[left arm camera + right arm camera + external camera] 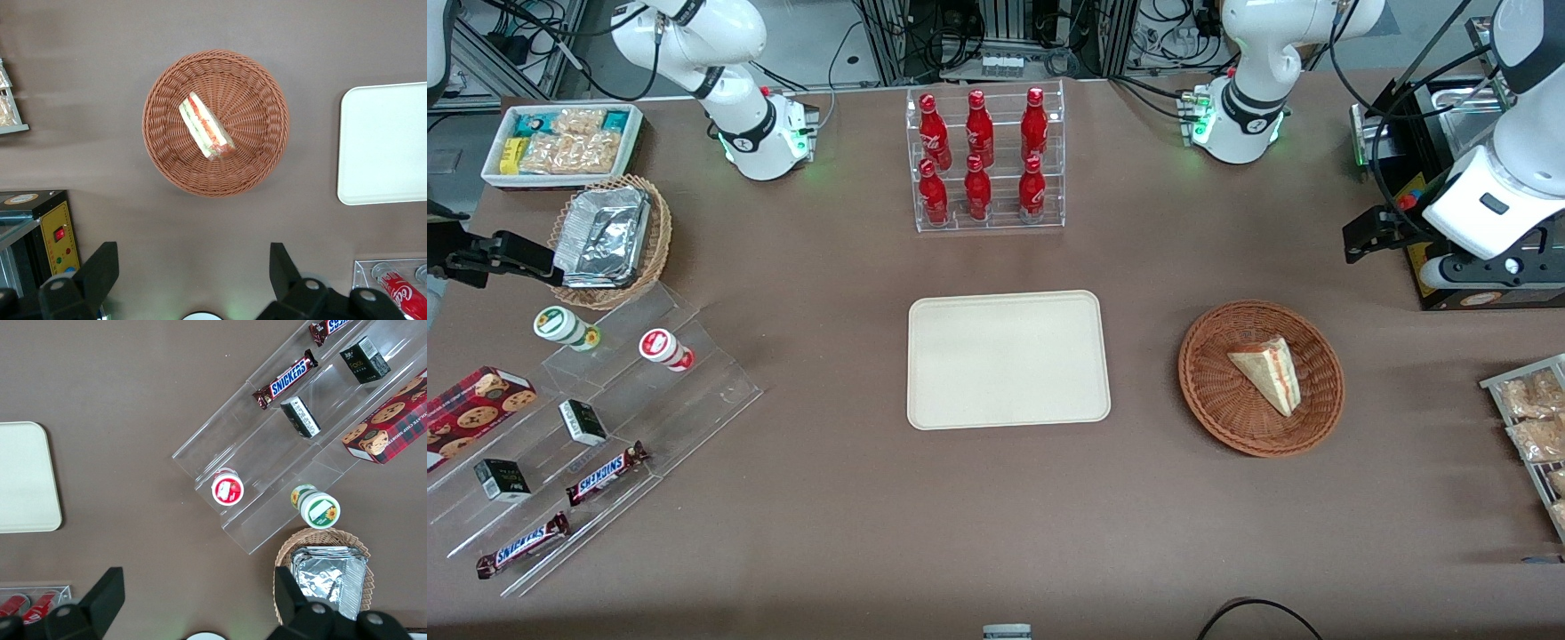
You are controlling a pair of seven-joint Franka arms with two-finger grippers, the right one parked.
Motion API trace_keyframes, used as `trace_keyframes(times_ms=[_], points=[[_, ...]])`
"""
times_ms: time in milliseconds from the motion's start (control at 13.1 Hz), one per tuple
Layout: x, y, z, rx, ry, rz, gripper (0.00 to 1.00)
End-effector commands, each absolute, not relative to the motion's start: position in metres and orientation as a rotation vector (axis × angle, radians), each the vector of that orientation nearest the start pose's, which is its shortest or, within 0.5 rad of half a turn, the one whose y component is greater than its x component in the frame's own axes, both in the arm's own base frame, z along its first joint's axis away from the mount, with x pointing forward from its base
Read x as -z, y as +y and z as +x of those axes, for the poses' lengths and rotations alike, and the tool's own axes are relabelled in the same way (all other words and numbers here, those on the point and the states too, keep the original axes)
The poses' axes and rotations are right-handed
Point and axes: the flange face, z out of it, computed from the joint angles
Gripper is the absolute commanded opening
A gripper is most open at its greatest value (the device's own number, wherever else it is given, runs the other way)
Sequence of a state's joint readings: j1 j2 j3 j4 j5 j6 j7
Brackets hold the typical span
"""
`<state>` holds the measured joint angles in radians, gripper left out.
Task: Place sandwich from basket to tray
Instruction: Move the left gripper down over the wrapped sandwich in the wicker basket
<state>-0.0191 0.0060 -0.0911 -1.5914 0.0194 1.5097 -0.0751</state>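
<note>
The sandwich [1270, 372] [205, 127], a pale wedge with red and green stripes, lies in the round reddish-brown basket [1200, 382] [160, 147]. The cream tray [1007, 360] [383, 143] sits bare at the table's middle, beside the basket toward the parked arm's end. My gripper [1360, 238] [193, 267] hangs open high above the table, farther from the front camera than the basket and toward the working arm's end. Nothing is between its black fingers [100, 267]; it touches neither basket nor sandwich.
A black control box [1449, 267] [53, 230] stands under my arm. A clear rack of red bottles [985, 160] stands farther back than the tray. A pale-edged rack of snack bags [1534, 418] is at the working arm's table end. Clear snack steps [605, 418] and a tan foil-pack basket [609, 240] lie toward the parked arm's end.
</note>
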Motion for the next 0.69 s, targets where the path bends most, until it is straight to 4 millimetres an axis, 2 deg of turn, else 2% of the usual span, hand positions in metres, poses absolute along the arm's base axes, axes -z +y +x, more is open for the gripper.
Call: trace_keyframes(times_ms=[0,229,305,610], points=[[-0.612,-0.057,0.549,-0.124,0.078,-3.116,1.0],[-0.594,-0.058,0.551,-0.175,0.077,-3.118,1.0],[-0.578,-0.058,0.549,-0.218,0.079,-3.114,1.0],[-0.518,-0.059,0.546,-0.202,0.079,-3.116,1.0]])
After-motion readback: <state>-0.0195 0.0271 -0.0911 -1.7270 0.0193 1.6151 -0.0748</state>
